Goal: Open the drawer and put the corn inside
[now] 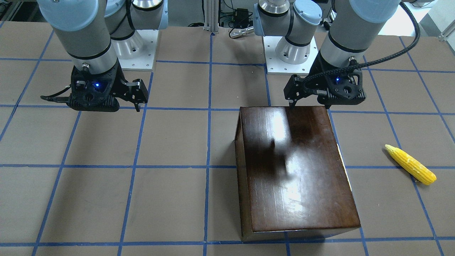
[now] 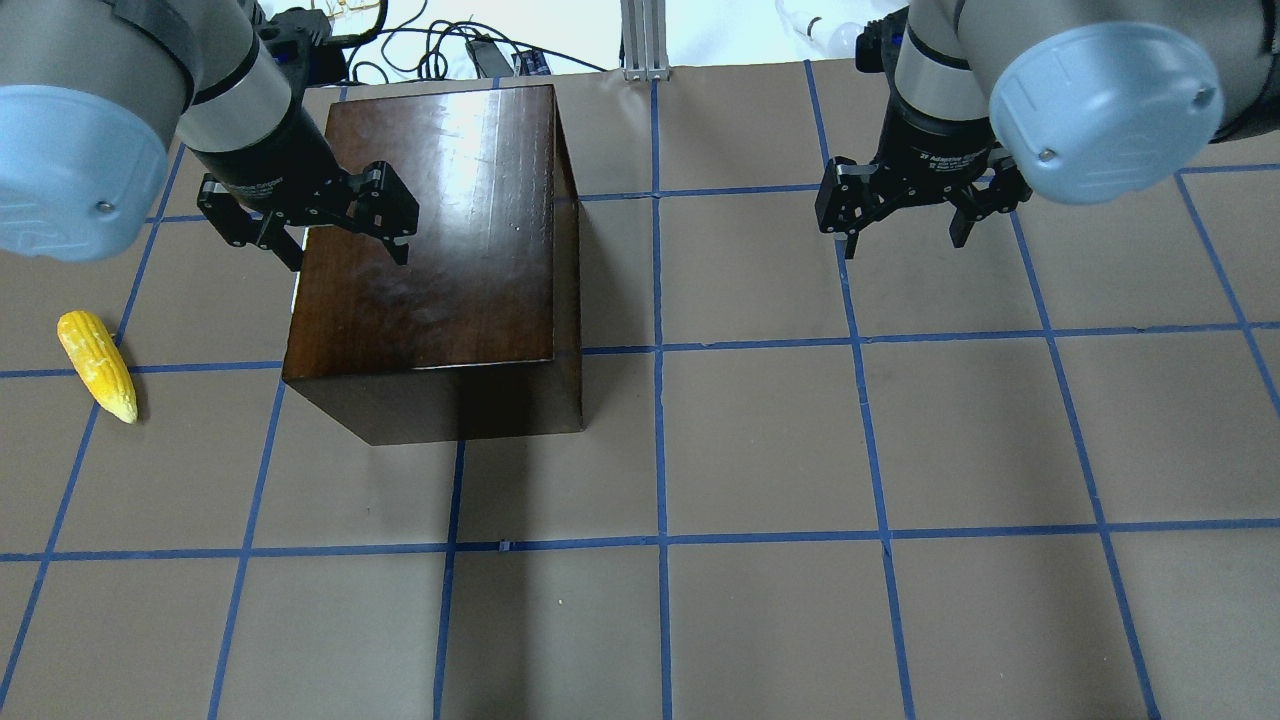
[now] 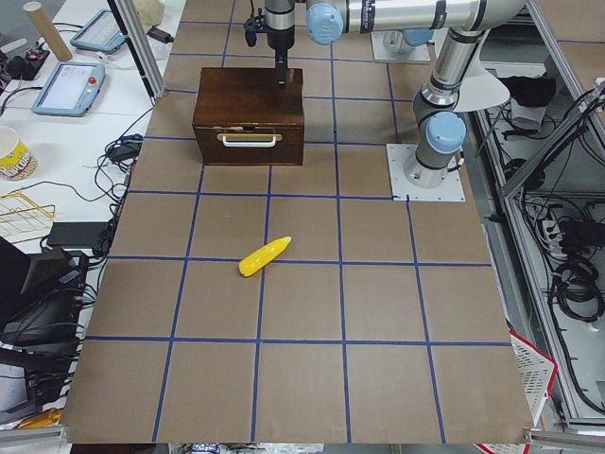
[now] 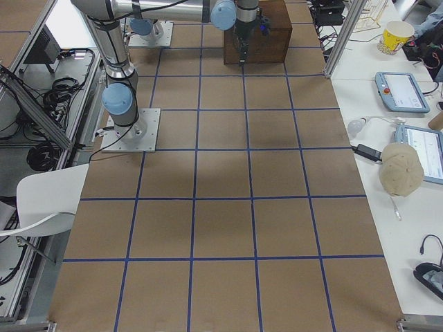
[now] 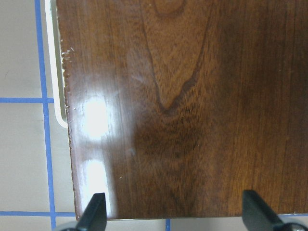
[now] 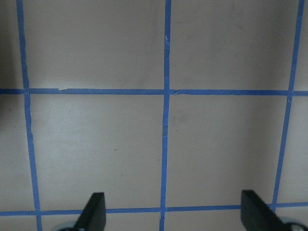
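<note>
Right now my left pincer [image 2: 350,250] hangs released, its two fingers spread wide and holding nothing, above the glossy top of the box [image 2: 430,250], toward the side of the box that carries the drawer front. My right pincer [image 2: 903,238] is spread and empty too, over bare table [image 2: 760,450] well apart from the box on its other side. The drawer [image 3: 249,149] is shut flush into the box, and its pale handle [image 3: 249,139] runs across the front panel; from my left wrist I see only a sliver of it poking past the top's edge. The corn [image 2: 96,365] lies on the table out beyond the drawer side of the box, well apart from it and touching nothing. As I judge it, the step in hand is getting hold of that handle, and nothing of the task is done yet. To do it well I should carry the left pincer off the top and past the drawer side of the box, come down level with the handle, and turn the wrist so the fingers straddle the bar before I close. Then I should pull straight out, square to the front, slowly, since the box may slide with me; the right pincer could brace the far side of the box. I would also keep the pull short of the corn.
</note>
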Motion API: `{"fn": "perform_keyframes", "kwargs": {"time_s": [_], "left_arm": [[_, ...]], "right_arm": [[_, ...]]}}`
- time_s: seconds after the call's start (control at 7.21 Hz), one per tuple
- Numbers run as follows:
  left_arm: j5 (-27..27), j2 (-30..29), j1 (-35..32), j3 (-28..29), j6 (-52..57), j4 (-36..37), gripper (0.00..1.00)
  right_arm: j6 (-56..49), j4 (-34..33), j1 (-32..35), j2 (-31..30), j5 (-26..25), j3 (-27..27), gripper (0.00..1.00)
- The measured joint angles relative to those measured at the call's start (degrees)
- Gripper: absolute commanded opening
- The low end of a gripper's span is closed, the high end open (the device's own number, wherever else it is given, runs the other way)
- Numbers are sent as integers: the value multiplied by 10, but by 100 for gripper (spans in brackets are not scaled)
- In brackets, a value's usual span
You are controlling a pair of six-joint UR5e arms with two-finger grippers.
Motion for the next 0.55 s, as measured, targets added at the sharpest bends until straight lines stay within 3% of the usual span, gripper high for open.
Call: {"fn": "perform_keyframes", "kwargs": {"time_s": [0.55], "left_arm": [[8, 2, 3, 1, 5, -4, 100]], "right_arm": [[0, 0, 0, 0, 0, 0, 100]]}}
